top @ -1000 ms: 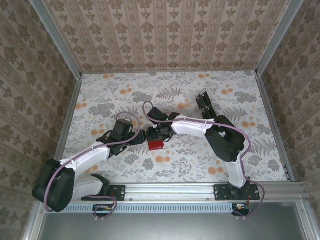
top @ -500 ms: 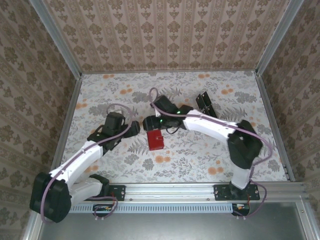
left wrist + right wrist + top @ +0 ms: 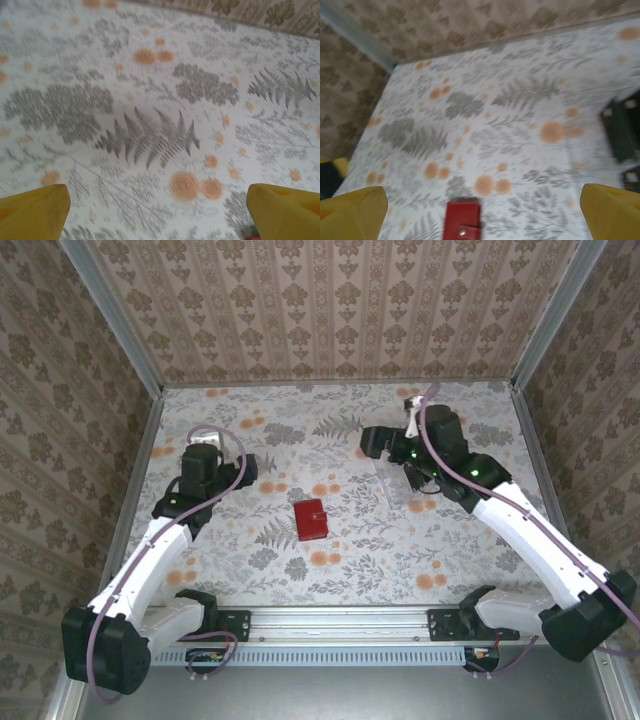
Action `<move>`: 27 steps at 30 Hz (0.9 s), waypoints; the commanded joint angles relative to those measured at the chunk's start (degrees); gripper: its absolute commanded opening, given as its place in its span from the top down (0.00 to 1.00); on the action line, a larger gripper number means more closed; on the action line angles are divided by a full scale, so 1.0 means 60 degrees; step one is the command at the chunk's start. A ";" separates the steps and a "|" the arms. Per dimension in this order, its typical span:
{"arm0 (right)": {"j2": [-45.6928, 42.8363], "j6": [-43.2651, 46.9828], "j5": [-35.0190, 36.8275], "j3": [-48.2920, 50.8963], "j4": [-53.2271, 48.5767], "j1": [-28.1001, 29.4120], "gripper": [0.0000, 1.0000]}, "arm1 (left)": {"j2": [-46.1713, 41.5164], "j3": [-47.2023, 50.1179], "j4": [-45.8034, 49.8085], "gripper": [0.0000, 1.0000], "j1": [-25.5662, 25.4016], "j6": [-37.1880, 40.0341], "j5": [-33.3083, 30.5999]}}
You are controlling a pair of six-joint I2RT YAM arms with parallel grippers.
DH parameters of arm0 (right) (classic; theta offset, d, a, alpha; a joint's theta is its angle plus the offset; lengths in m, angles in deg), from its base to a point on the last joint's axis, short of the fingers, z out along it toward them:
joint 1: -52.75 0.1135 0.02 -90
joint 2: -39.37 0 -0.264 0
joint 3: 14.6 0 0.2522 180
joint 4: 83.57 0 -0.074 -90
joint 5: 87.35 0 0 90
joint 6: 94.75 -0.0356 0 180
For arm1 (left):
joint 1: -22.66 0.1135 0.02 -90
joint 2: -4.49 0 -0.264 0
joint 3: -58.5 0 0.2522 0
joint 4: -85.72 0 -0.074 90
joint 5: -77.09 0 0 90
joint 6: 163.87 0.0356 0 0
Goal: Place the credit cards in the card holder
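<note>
The place is a robotics lab test cell, dressed to resemble a domestic interior. Patterned wallpaper panels (image 3: 340, 310) stand at 12, 9 and 3 o'clock, joined by bare aluminium corner posts (image 3: 110, 315). The table (image 3: 350, 560) carries a floral printed cover. At 6 o'clock an aluminium rail (image 3: 340, 620) runs along the near edge, with two robot arm bases (image 3: 215, 625) bolted to it.

No writing can be read on the card holder (image 3: 310, 520) or elsewhere.
</note>
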 commanded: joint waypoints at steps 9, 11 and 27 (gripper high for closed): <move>-0.0961 0.0067 0.2642 0.2000 0.0814 -0.3306 0.00 | -0.0413 0.2141 -0.4440 0.00 0.0953 0.3200 -0.0931; -0.0902 0.0238 0.2800 0.2433 0.1297 -0.3745 0.00 | -0.0435 0.2577 -0.4989 0.00 0.1365 0.3233 -0.0816; 0.0375 0.1442 0.4223 0.5033 0.4340 -0.4687 0.00 | 0.0279 0.4088 -0.6440 0.00 0.2613 0.4106 -0.0434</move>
